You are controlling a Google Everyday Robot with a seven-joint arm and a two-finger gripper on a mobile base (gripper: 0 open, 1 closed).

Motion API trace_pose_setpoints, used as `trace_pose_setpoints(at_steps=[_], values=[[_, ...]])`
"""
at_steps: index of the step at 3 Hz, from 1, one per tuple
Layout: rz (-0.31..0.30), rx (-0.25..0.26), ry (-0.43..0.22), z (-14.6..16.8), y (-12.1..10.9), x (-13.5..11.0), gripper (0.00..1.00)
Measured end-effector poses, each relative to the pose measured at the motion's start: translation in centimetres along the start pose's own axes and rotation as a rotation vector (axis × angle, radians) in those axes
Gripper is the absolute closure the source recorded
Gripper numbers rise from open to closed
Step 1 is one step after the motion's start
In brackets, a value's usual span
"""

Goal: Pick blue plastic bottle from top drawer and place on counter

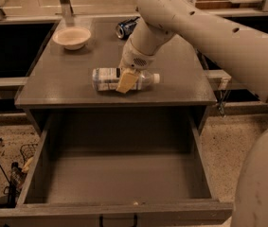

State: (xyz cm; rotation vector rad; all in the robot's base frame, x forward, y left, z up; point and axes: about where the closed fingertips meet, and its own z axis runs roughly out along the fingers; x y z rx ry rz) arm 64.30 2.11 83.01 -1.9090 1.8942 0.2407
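Centre frame: blue plastic bottle [106, 79] lying on side on counter [67, 86], white cap pointing right; label print dark, unreadable. gripper [125, 79] down over bottle's middle; clamped or loose, cannot tell. top drawer [124, 178] pulled open, lower frame. bowl [72, 37] upper left, can [125, 28] upper centre

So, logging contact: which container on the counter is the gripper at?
The blue plastic bottle, lying on its side near the front edge, under the gripper. The can and bowl sit apart at the back.
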Motion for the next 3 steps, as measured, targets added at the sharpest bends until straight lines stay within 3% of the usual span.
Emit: trace_pose_setpoints(at_steps=[1,2,3], values=[[0.000,0.000,0.000,0.01,0.00,0.00,0.13],[0.000,0.000,0.000,0.01,0.00,0.00,0.00],[0.000,0.000,0.000,0.02,0.01,0.00,0.00]])
